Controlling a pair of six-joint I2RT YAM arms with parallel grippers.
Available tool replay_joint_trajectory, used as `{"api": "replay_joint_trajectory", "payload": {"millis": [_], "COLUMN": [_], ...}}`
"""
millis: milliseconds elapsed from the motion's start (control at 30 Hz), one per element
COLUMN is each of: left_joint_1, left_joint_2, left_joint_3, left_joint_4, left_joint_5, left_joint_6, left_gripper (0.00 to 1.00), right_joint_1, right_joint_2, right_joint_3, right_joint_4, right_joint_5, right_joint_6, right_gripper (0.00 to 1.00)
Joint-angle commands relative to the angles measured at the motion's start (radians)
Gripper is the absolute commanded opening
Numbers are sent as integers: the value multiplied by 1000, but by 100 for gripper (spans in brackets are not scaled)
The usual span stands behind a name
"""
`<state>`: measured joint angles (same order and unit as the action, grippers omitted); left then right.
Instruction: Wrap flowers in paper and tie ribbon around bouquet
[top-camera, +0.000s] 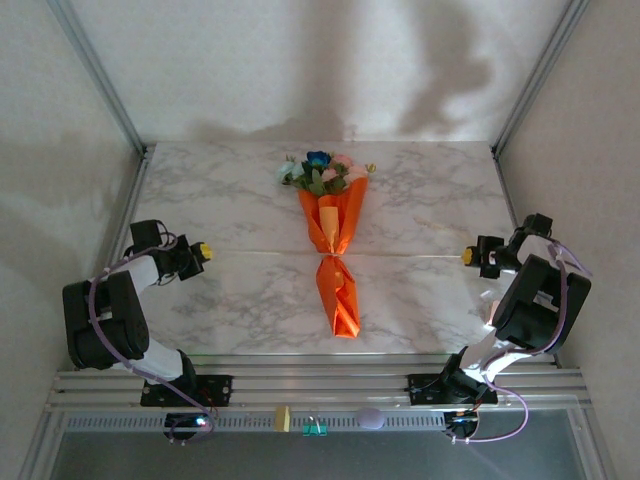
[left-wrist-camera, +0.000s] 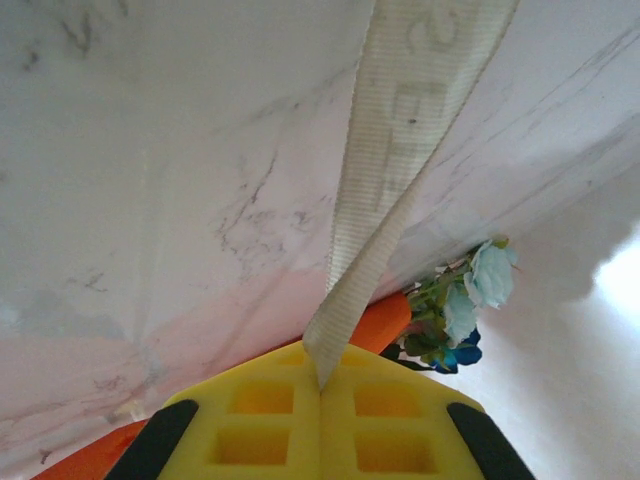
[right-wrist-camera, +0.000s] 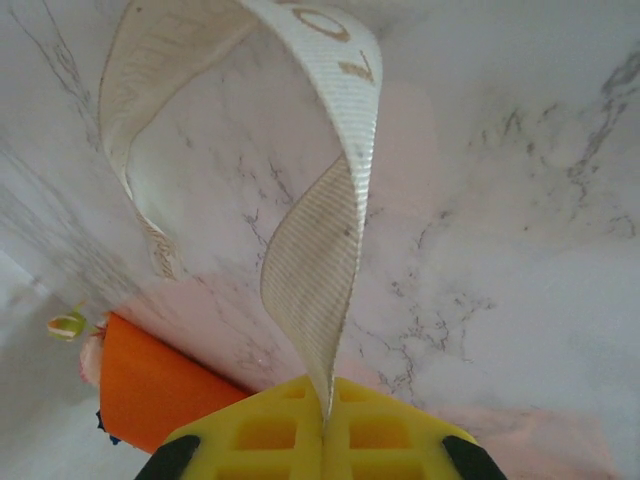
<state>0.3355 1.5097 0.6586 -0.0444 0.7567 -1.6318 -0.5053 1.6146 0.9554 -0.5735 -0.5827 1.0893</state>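
- While the bouquet lies on the worktop, I see my left claw pinching the ribbon.
- My right claw clamps ribbon too.

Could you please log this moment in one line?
bouquet lying centred | ribbon around its middle | left gripper shut on ribbon | right gripper shut on ribbon

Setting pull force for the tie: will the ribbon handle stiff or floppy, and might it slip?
Probably floppy: the ribbon twists and loops above the right hand. Likely thin and light: it creases flat where the left hand pinches it. Its ribbed weave should resist slipping, but pulling may drag the bouquet.
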Motion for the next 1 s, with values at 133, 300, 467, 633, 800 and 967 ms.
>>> {"api": "replay_joint_trajectory", "payload": {"millis": [133, 300, 467, 633, 800, 967], "left_joint_1": [107, 129, 143, 143, 161, 183], "left_joint_2": [1, 7, 10, 12, 11, 19], "left_joint_3": [-28, -36, -39, -38, -63, -64], "left_joint_4": [200, 236, 263, 267, 305, 339], "left_joint_5": [-155, -142, -134, -133, -127, -119], "left_joint_6": [-104, -136, -153, -158, -185, -205], "left_gripper": [0, 0, 0, 0, 0, 0], "right_joint_1": [-110, -139, -147, -146, -147, -163], "right_joint_2": [7, 8, 12, 7, 7, 16], "right_joint_3": [15, 13, 5, -9, -9, 0], "right_joint_4": [123, 126, 134, 143, 144, 142], "right_joint_5": [157, 156, 154, 154, 159, 161], "right_joint_6": [15, 21, 18, 20, 20, 24], "right_gripper": [0, 0, 0, 0, 0, 0]}}
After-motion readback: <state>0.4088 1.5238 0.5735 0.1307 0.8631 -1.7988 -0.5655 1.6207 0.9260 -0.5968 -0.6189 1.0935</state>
